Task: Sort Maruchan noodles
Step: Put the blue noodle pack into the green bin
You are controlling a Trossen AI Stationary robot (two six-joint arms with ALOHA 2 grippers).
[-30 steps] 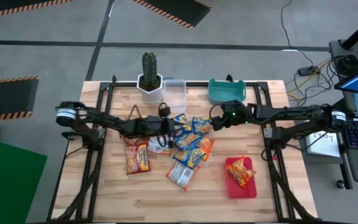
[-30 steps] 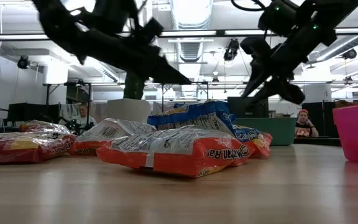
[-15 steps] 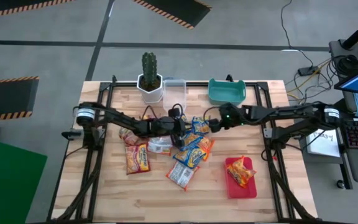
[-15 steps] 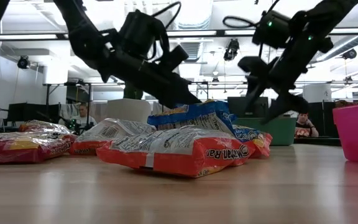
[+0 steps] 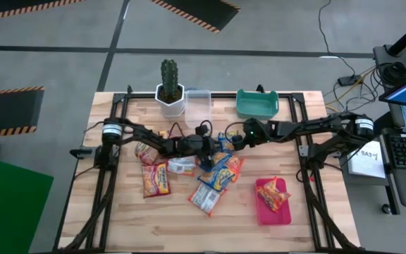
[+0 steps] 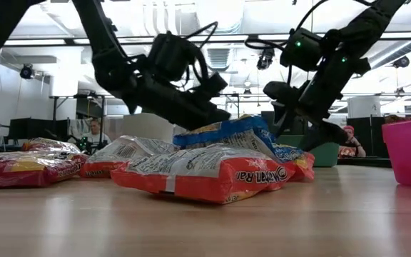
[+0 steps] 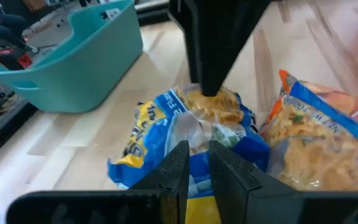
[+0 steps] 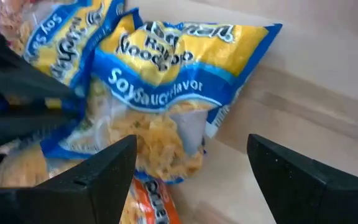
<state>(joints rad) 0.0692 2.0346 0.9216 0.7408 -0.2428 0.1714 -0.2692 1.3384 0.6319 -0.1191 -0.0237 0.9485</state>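
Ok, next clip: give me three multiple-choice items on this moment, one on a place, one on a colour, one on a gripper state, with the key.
1. Where does the teal bin stand?
A. at the table's far edge, right of the clear container
B. on the red tray
C. beside the cactus pot, on its left

2. What colour is the packet right under the right gripper?
A. silvery white
B. blue and yellow
C. plain green

3. How do the right gripper's fingers stand?
A. shut on a packet
B. shut on nothing
C. wide apart, holding nothing

Key: 1 A, the high view shows the bin at the far edge past the clear container. 2 B, the right wrist view shows a blue-and-yellow wrapper. 3 C, the right wrist view shows both fingers spread with the packet lying free below.
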